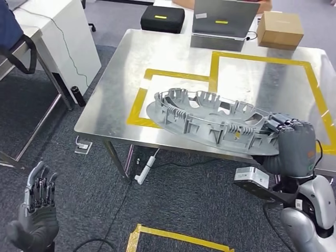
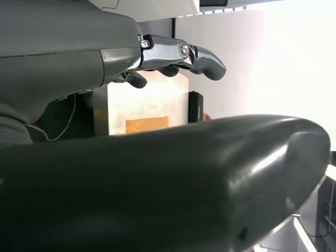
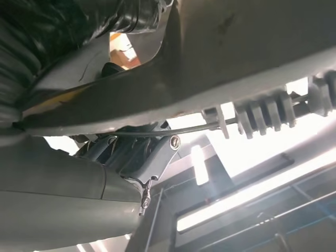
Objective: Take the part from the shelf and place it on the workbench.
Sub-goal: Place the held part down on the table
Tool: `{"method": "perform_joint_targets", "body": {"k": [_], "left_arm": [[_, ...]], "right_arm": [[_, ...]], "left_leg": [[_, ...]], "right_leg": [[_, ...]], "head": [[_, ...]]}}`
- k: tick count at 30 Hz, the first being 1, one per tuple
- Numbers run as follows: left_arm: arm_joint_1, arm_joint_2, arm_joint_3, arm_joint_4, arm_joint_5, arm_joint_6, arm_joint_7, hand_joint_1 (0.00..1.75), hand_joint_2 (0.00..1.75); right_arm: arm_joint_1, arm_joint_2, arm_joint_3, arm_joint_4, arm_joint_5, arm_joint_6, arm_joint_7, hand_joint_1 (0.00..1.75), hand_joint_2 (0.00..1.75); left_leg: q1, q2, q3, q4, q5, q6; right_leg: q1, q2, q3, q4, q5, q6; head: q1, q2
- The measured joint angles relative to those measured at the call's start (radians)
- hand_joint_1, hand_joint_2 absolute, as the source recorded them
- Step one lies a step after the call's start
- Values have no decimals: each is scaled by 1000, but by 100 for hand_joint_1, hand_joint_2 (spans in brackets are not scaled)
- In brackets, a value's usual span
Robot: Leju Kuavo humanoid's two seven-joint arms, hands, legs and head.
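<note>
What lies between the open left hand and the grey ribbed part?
In the head view, only dark carpet, a cable and the metal workbench edge separate the left hand from the part.

grey ribbed part (image 1: 210, 118), flat over workbench (image 1: 118, 94)

Left robot hand (image 2: 166, 136) seen close up: thick dark-grey thumb (image 2: 190, 178) extended, silver-jointed dark fingers (image 2: 186, 55) held apart above it, nothing held.
</note>
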Motion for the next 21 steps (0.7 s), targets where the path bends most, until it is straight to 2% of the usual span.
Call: {"method": "perform_joint_targets", "body": {"k": [2,3,4,5,7,8,9,11,13,14,15,17,18,19,20,21], "left_arm": [[-1,-1,0,0,-3,0,0,0,0],[-1,-1,0,0,-4,0,0,0,0],[-1,-1,0,0,-6,0,0,0,0],[-1,-1,0,0,-6,0,0,0,0],[-1,-1,0,0,-8,0,0,0,0],[-1,-2,0,0,-8,0,-1,0,0],[-1,-2,0,0,-8,0,-1,0,0],[-1,-2,0,0,-9,0,-2,0,0],[-1,-2,0,0,-9,0,-3,0,0],[-2,-1,0,0,-9,1,-3,0,0],[-2,-2,0,0,-9,1,-3,0,0],[-2,-2,0,0,-9,3,-3,0,0],[-1,-2,0,0,-9,3,-3,0,0],[-1,-2,0,0,-9,3,-3,0,0],[0,-2,0,0,-10,3,-3,0,0],[0,-2,0,0,-10,3,-3,0,0]], "right_arm": [[0,0,0,0,0,0,0,175,175],[0,0,0,0,1,0,0,175,175],[0,0,0,1,1,0,1,175,175],[1,0,0,1,1,1,1,175,175],[0,0,0,1,1,1,2,175,175],[-1,0,0,1,1,1,2,175,175],[-2,0,0,2,1,1,2,175,175],[-5,0,-1,2,2,1,2,175,175],[-4,0,-2,2,3,1,3,175,175],[-4,0,-2,2,3,2,3,175,175],[-4,0,-2,2,4,2,3,175,175],[-4,0,-1,2,4,2,3,175,175],[-3,0,-1,2,5,2,3,175,175],[-3,0,-1,2,6,2,3,175,175],[-2,0,-1,2,6,3,3,175,175],[-1,0,-1,2,7,3,4,175,175]], "left_leg": [[-2,2,1,0,-3,7],[-4,3,3,0,-5,9],[-5,3,5,0,-8,9],[-5,4,10,1,-11,9],[-6,4,23,1,-20,4],[-8,4,27,3,-25,0],[-10,4,28,4,-28,-5],[-12,7,28,5,-32,-14],[-11,10,29,11,-42,-24],[-10,10,21,33,-54,-31],[-9,9,0,79,-75,-37],[-5,8,-74,218,-123,-47],[-3,8,-112,277,-135,-49],[-2,8,-135,303,-126,-50],[-2,8,-139,289,-96,-48],[-1,7,-126,236,-47,-45]], "right_leg": [[1,-1,-71,136,-55,3],[1,-1,-99,185,-65,4],[1,-1,-111,199,-56,4],[1,-2,-102,171,-27,3],[3,-11,-40,39,47,-2],[5,-16,-8,-23,66,-6],[7,-21,14,-61,72,-11],[11,-19,27,-80,62,-20],[7,-14,34,-83,59,-30],[4,-13,40,-86,57,-36],[1,-11,48,-88,54,-42],[1,-8,60,-88,44,-49],[1,-6,66,-88,38,-50],[1,-2,74,-88,31,-49],[1,1,84,-88,23,-47],[1,4,97,-88,14,-44]], "head": [[4,0],[4,0],[4,0],[4,0],[4,0],[4,0],[3,0],[0,0],[-4,0],[-6,0],[-10,0],[-14,0],[-14,0],[-14,0],[-15,0],[-15,0]]}}
